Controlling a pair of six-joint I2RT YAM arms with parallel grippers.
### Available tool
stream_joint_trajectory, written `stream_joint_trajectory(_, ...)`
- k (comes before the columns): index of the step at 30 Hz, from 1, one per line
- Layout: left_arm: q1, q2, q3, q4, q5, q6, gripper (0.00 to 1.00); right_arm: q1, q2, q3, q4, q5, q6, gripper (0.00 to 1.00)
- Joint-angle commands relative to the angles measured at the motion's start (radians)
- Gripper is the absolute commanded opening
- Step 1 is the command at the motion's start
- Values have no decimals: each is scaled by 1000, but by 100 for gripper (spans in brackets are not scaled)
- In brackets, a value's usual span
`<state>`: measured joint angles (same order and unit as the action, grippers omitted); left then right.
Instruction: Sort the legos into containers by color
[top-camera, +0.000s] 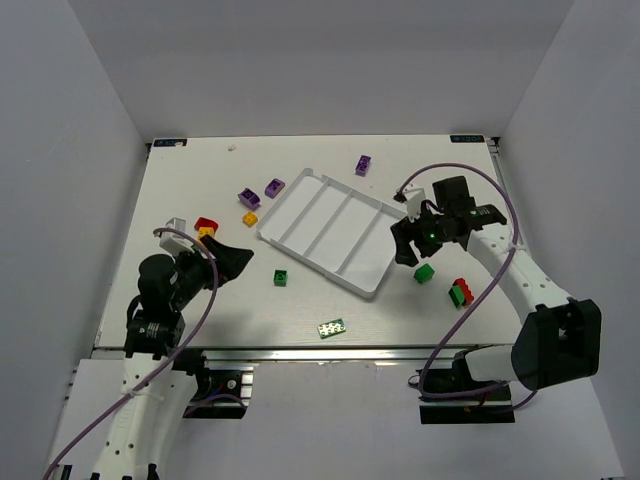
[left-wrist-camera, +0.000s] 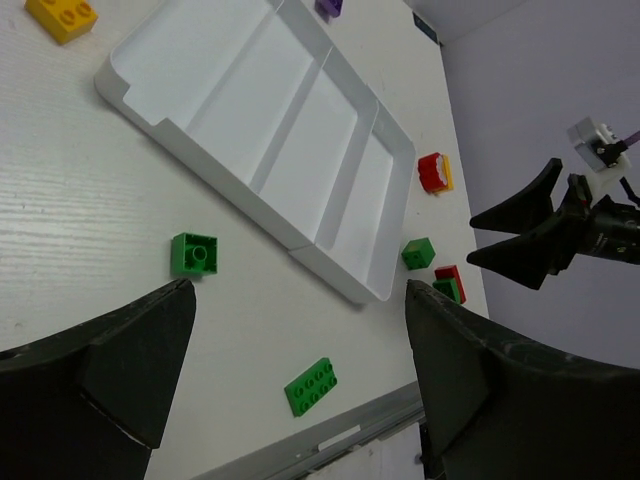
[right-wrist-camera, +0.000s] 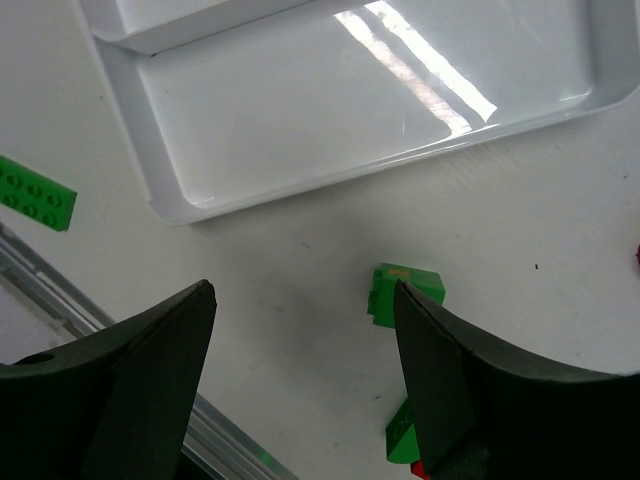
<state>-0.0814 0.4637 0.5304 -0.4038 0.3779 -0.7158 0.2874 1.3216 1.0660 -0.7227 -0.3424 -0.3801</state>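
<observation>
While the white divided plastic tray (top-camera: 300, 215) stands unfilled, left gripper (left-wrist-camera: 298, 292) and right gripper (right-wrist-camera: 302, 290) are held wide, empty; the right-hand green studded brick (right-wrist-camera: 402, 290) is judged next.

A white table (top-camera: 200, 180) with faint wood grain lies under the left pincer (top-camera: 235, 262) and the right pincer (top-camera: 403, 248). A pale grey side wall (top-camera: 70, 150) rises outward of the left one, another side wall (top-camera: 590, 120) outward of the right, and a back wall (top-camera: 320, 60) stands far ahead of both. Behind them a metal rail (top-camera: 280, 352) edges the table. Light is even, shadows soft.
</observation>
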Motion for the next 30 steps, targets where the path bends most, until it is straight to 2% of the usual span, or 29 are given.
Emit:
stream_joint_trajectory(1, 3, 19, -16, 101, -7, -4, 94, -5, 1, 40, 80, 57, 63, 76)
stream_joint_trajectory(5, 3, 75, -17, 108, -22, -17, 94, -60, 17, -9, 63, 77, -64, 80)
stream_joint_trajectory(10, 3, 99, 14, 94, -53, -36, 94, -185, 93, 28, 14, 92, -229, 77)
stream_joint_trajectory(13, 3, 124, 11, 111, -47, -60, 94, -198, 113, 14, -21, 99, -304, 72)
stream_joint_trajectory(18, 3, 147, 3, 112, -37, -70, 94, -195, 88, -54, -1, 36, -377, 74)
stream_joint_trajectory(21, 3, 156, 8, 106, -24, -65, 94, -198, 88, -77, -29, -13, -538, 76)
stream_joint_trajectory(22, 5, 164, 8, 106, -14, -65, 94, -203, 81, -101, -41, -53, -678, 76)
stream_joint_trajectory(25, 5, 184, 10, 121, 3, -70, 94, -229, 71, -135, -118, -143, -949, 74)
stream_joint_trajectory(26, 5, 196, 11, 126, 12, -70, 94, -243, 70, -146, -142, -170, -1138, 74)
stream_joint_trajectory(28, 3, 210, 26, 128, 18, -67, 94, -277, 76, -143, -197, -228, -1282, 74)
stream_joint_trajectory(29, 3, 222, 37, 122, 21, -62, 94, -309, 82, -135, -230, -240, -1348, 76)
stream_joint_trajectory(30, 5, 227, 46, 112, 19, -50, 94, -326, 111, -105, -265, -247, -1487, 79)
